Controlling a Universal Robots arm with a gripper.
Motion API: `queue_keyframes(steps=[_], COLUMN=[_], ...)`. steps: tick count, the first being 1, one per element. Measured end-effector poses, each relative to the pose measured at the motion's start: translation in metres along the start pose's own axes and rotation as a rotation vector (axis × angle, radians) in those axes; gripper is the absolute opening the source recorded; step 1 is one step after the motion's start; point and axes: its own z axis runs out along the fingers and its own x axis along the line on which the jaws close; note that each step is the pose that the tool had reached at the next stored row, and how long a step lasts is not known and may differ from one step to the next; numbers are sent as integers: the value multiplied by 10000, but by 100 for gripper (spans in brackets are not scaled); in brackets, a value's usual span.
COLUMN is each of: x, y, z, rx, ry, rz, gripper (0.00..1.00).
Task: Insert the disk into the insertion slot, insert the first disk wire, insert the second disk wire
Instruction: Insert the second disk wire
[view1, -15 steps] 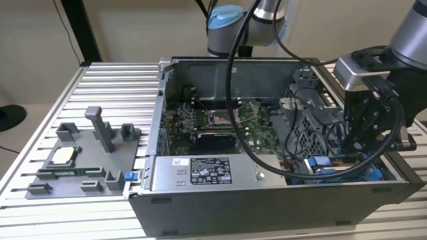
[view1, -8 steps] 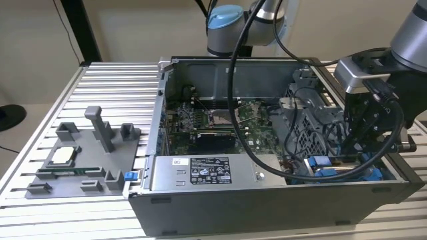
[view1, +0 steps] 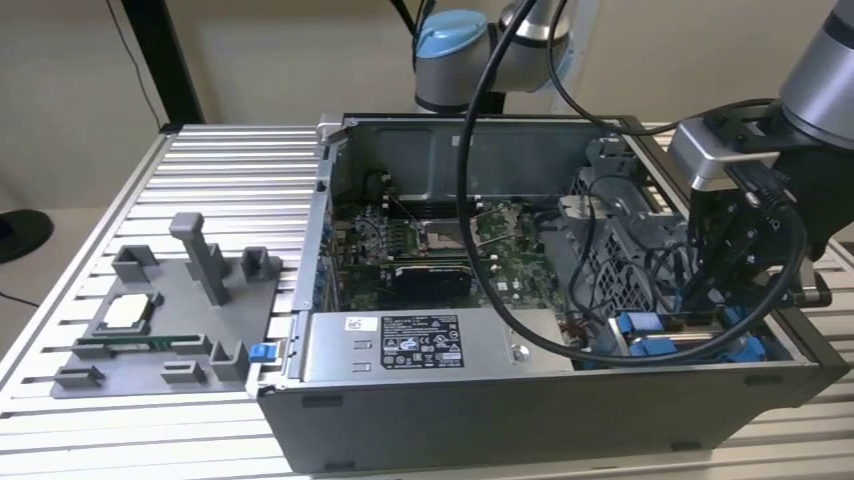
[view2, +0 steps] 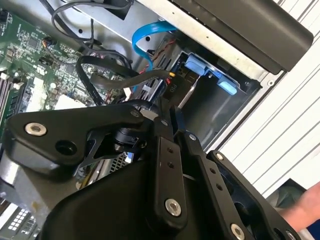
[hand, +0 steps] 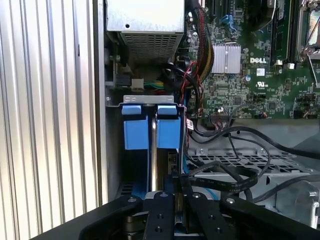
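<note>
while the disk (hand: 165, 130) sits in the insertion slot (hand: 145, 100), the gripper (hand: 176, 192) looks closed.

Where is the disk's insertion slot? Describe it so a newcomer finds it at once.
Start at the open computer case. The insertion slot is the grey sheet-metal bay in the near corner on the exterior view's right, under the gripper. Its bright blue latch tabs set it apart from the neighbouring power-supply box.

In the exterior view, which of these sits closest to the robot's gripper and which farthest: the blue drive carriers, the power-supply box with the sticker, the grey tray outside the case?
Measured from the gripper, low in the case's right corner in the exterior view:
1. Blue drive carriers, right beside it in the bay.
2. Power-supply box, along the case's front wall.
3. Grey tray, outside the case, on the table at the exterior view's left.
</note>
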Motion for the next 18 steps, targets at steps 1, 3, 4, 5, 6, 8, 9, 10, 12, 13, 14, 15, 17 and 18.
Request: queue_keyframes(steps=[1, 3, 4, 5, 6, 8, 9, 10, 12, 13, 14, 15, 17, 18], x=[0, 0, 0, 0, -1, -3, -4, -5, -7, -8, -9, -11, -14, -15], y=[0, 0, 0, 1, 1, 1, 1, 1, 1, 1, 1, 0, -1, -2], z=[3, 10, 13, 16, 19, 27, 31, 35, 43, 46, 49, 51, 56, 59], rx=[1, 6, 9, 12, 14, 17, 18, 18, 20, 20, 21, 22, 23, 23], ry=[-2, -8, -11, -13, -14, -15, -16, -16, -18, -19, -20, -20, -23, -25], rz=[-3, -9, -12, -14, -17, -23, -26, -29, -37, -40, -44, -49, -61, -66], gripper=[0, 0, 0, 0, 0, 0, 0, 0, 0, 0, 0, 0, 0, 0])
